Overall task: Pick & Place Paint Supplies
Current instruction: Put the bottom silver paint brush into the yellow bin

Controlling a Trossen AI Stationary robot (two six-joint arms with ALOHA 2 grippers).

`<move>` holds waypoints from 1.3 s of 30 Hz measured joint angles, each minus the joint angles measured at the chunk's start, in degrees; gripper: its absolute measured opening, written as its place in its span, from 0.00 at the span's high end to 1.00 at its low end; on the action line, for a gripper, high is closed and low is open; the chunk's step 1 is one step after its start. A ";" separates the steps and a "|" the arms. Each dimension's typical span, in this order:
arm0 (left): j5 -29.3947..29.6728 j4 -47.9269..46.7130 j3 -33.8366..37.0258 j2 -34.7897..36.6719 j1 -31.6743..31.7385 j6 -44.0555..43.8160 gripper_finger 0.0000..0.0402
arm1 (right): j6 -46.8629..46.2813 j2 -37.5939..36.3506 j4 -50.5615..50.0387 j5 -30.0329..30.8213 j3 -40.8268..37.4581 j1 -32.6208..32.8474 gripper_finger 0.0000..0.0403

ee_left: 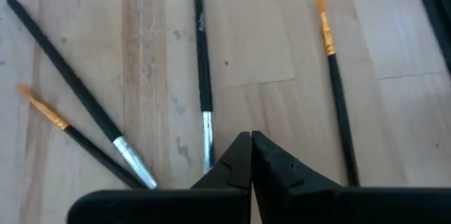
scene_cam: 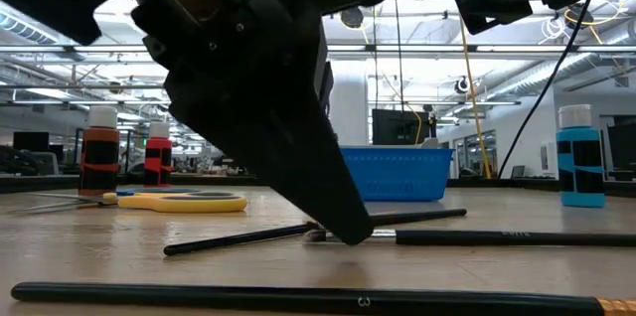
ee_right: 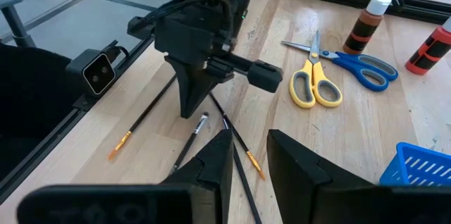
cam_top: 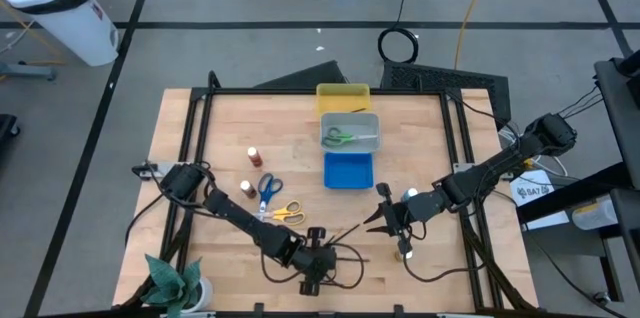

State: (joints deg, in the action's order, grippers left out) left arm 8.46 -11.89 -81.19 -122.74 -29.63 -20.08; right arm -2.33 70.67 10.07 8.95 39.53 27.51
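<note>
1. Wooden table (cam_top: 200, 148) with a dark frame stands on a grey floor; a yellow tray (cam_top: 343, 92), a grey tray (cam_top: 350, 130) and a blue tray (cam_top: 348, 170) sit in a row down its middle.
2. Green-handled scissors (cam_top: 345, 138) lie inside the grey tray.
3. Blue-handled scissors (cam_top: 267, 190) and yellow-handled scissors (cam_top: 285, 214) lie on the bare wood left of the blue tray, close together.
4. Red bottle (cam_top: 255, 157) and brown bottle (cam_top: 248, 189) stand upright near those scissors; a blue bottle (scene_cam: 580, 169) stands upright at the table's right side in the low view.
5. Left gripper (ee_left: 251, 143) is at the near edge of the table, pointed down at the wood, its fingers pressed together with nothing between them.
6. Four thin dark brushes (ee_left: 203, 55) lie loose on the wood around the left gripper's tip; the closest one's metal ferrule lies just beside the closed fingers.
7. Right gripper (ee_right: 248, 146) hovers right of the blue tray, facing the left gripper, with its fingers apart and empty.
8. Green plant (cam_top: 176, 280) stands at the near left corner.
</note>
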 joint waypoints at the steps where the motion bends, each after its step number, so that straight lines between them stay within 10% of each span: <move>1: 0.01 -0.07 0.00 0.00 0.13 -0.04 0.98 | 0.00 0.00 0.00 0.00 0.00 0.00 0.81; 39: 1.61 -4.55 -0.01 0.15 1.43 1.54 0.98 | -0.02 0.00 -0.33 -0.02 -0.02 0.00 0.81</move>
State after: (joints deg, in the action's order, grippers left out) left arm 10.07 -16.44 -81.20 -122.58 -28.19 -18.54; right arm -2.35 70.67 9.74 8.93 39.51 27.51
